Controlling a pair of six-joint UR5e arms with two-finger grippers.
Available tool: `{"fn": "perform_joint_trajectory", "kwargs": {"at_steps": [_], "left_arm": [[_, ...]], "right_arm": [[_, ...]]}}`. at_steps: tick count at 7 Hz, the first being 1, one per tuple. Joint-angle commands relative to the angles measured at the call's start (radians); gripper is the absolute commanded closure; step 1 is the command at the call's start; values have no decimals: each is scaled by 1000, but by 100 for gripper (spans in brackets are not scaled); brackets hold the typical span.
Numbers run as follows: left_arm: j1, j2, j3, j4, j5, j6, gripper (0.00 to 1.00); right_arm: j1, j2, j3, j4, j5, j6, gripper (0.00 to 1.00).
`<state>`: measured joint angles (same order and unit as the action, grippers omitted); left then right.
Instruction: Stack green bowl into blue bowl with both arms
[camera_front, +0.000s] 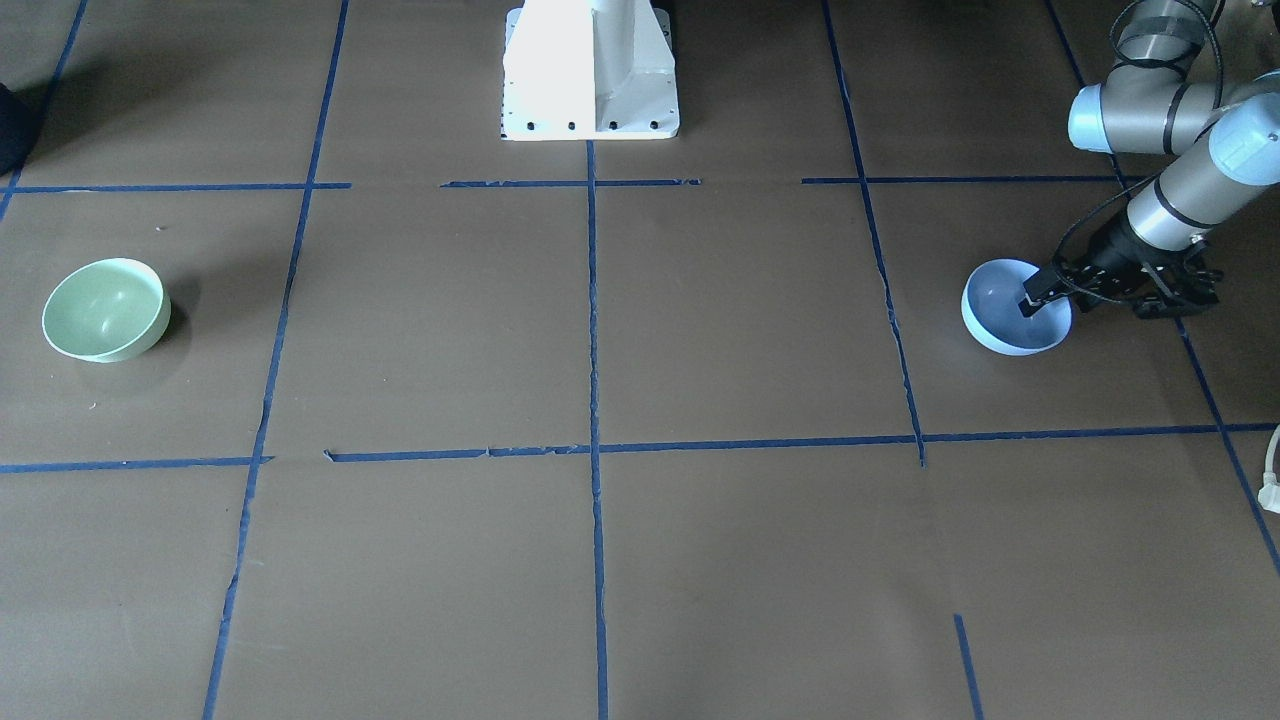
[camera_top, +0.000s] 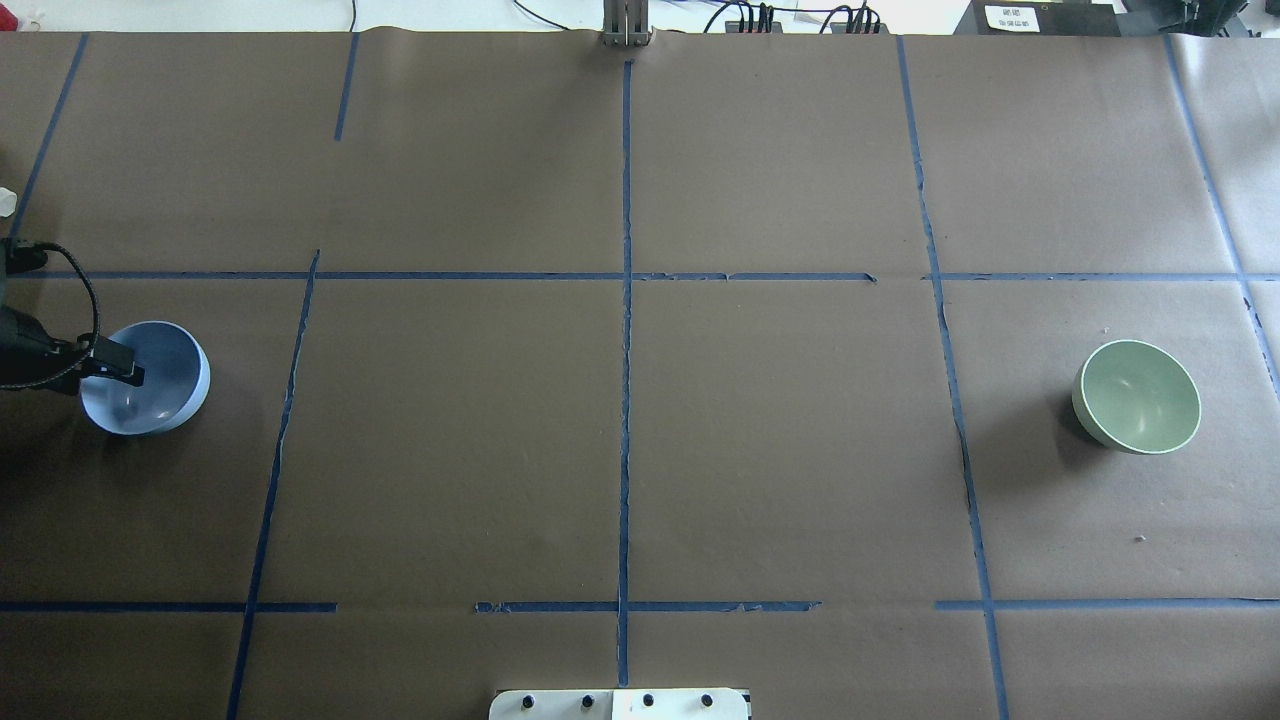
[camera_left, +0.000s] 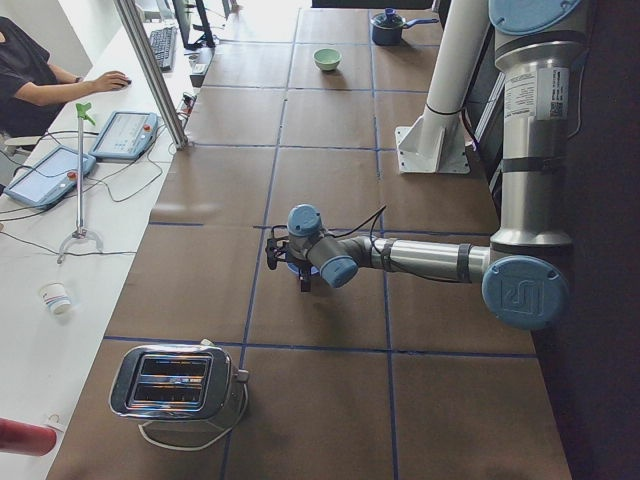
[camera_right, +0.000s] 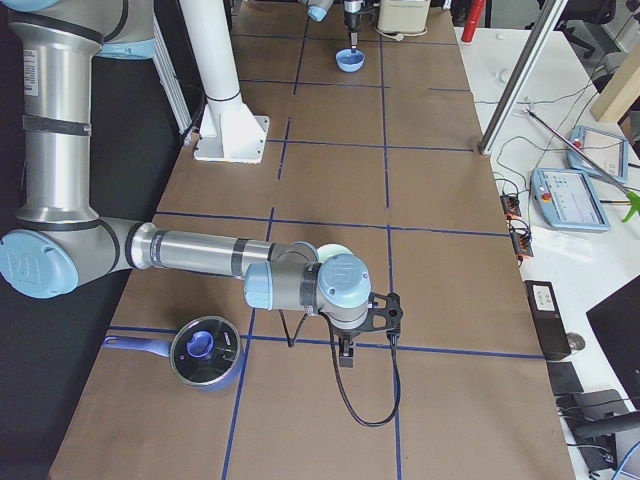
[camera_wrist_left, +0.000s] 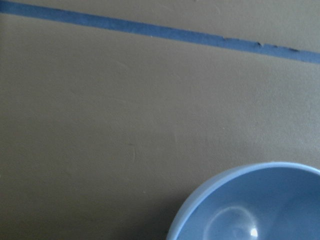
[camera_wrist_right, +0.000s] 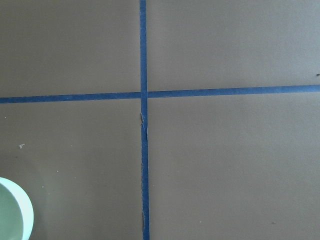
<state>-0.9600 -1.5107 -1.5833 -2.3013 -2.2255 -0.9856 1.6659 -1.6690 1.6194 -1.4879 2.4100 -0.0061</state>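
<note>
Presently listed: small glossy pale-blue round bowl (camera_top: 160, 395), at left edge of overhead view, rim apparently straddled by left gripper (camera_top: 118, 370), clamping not discernible. Matching mint-green bowl (camera_top: 1137, 396) is placed far right, untouched. Right gripper (camera_right: 345, 357): opening cannot be told.

The right wrist camera gives me only a sliver of the green bowl (camera_wrist_right: 10, 217), cut by the corner; from the right side the right arm (camera_right: 200, 250) covers most of it. Of the left gripper (camera_front: 1045, 294) I see one finger only; the other is hidden, perhaps behind the rim of the blue bowl (camera_front: 1000, 312).
</note>
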Motion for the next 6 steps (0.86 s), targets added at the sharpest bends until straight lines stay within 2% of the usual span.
{"fn": "perform_joint_trajectory", "kwargs": {"at_steps": [1, 2, 3, 5, 6], "left_arm": [[7, 3, 3, -1, 1, 5, 90], [3, 10, -9, 0, -11, 7, 100], [1, 12, -23, 6, -14, 4, 100], [-9, 0, -67, 29, -125, -5, 100], [-23, -28, -139, 139, -137, -7, 100]], "right_arm": [[0, 0, -1, 0, 1, 0, 0], [0, 0, -1, 0, 0, 0, 0], [0, 0, -1, 1, 1, -2, 0], [0, 0, 0, 0, 4, -2, 0], [0, 0, 0, 1, 4, -2, 0]]}}
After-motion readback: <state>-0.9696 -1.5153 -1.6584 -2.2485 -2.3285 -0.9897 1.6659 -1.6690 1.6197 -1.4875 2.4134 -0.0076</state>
